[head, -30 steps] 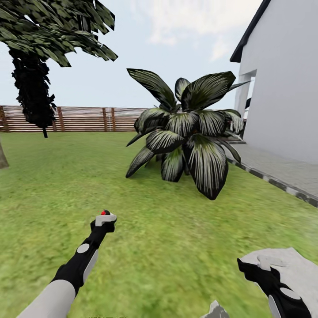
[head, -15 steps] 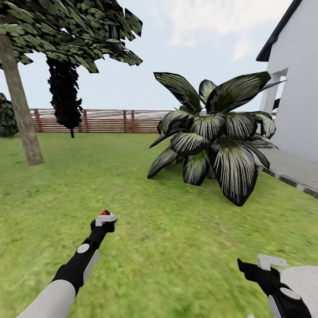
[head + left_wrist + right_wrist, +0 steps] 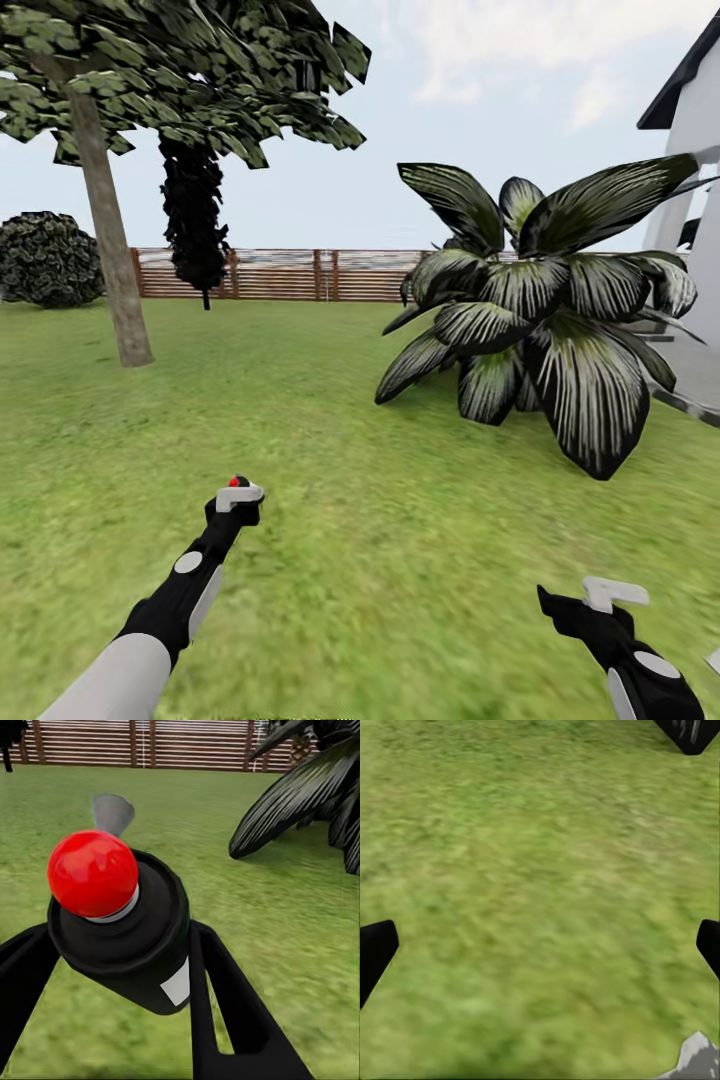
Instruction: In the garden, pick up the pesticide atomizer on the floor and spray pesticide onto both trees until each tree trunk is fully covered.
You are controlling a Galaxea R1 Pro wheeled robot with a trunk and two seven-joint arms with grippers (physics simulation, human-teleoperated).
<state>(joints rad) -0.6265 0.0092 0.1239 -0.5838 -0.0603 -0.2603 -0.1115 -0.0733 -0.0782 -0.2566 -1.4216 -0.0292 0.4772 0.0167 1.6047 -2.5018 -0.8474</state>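
the sprayer [image 3: 120, 930] sits clamped between the left gripper [image 3: 236, 497] fingers, red knob up and forward, held low over the grass [image 3: 380, 560]. it is well short of the tree [image 3: 110, 230], whose grey-brown trunk stands far across the lawn, in front of the fence [image 3: 280, 274]. the step in hand looks like the approach: to do it well, square the base onto that trunk, close the gap before any spraying, and keep the grey nozzle aimed at the bark, not the big striped plant [image 3: 540, 330] off to the trunk's right. the left arm reaches forward, forearm angled up toward the trunk side, wrist level. the right gripper [image 3: 600, 600] rests low, on the far side of the sprayer from the tree. its fingers are spread wide with bare grass between them in the wrist view, holding nothing. a second tree with a thick trunk may be out of frame; from here i can't tell.
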